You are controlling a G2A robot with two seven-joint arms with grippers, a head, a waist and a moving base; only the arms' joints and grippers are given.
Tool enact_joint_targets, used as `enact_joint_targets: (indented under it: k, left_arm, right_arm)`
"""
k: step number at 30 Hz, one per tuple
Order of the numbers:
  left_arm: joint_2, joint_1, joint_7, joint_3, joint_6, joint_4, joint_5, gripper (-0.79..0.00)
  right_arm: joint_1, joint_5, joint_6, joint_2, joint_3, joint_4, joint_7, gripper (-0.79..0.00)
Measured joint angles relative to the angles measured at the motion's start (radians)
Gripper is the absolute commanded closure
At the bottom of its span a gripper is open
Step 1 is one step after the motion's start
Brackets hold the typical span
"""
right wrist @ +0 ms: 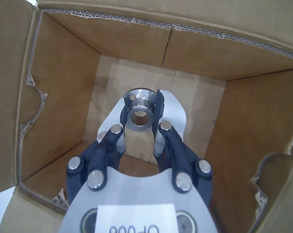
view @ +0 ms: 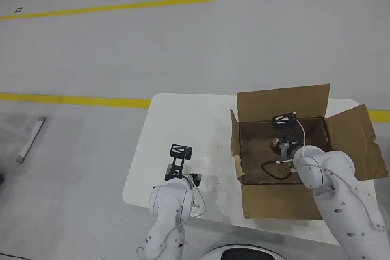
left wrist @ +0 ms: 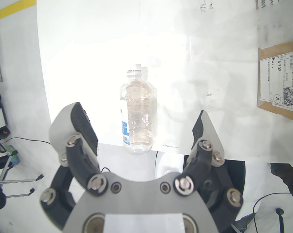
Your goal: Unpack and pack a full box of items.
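An open cardboard box stands on the right half of the white table. My right gripper hangs inside the box, shut on a metal flanged bushing held above the box floor. In the top view that gripper is over the box's middle. A clear plastic bottle with no cap lies on the table near its front edge. My left gripper stands open just above it, a finger on either side, not touching. In the top view the left gripper is at the table's front left.
The box flaps stand open on all sides. Labelled outer box walls lie to one side of the bottle. The table's front edge runs right under the bottle's base. A black cable loops in the box by the right arm.
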Motion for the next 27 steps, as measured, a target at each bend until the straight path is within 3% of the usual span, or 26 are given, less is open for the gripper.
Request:
enact_joint_targets:
  k: [7, 15, 27]
  left_arm:
    - [0.000, 0.000, 0.000, 0.000, 0.000, 0.000, 0.000, -0.785]
    - [0.000, 0.000, 0.000, 0.000, 0.000, 0.000, 0.000, -0.785]
    - [0.000, 0.000, 0.000, 0.000, 0.000, 0.000, 0.000, -0.785]
  right_arm:
    - [-0.042, 0.041, 0.000, 0.010, 0.095, -0.124, -0.045, 0.000]
    - [-0.135, 0.141, -0.068, 0.026, 0.244, -0.310, -0.066, 0.000]
    - [-0.147, 0.180, -0.098, 0.028, 0.260, -0.326, -0.055, 0.000]
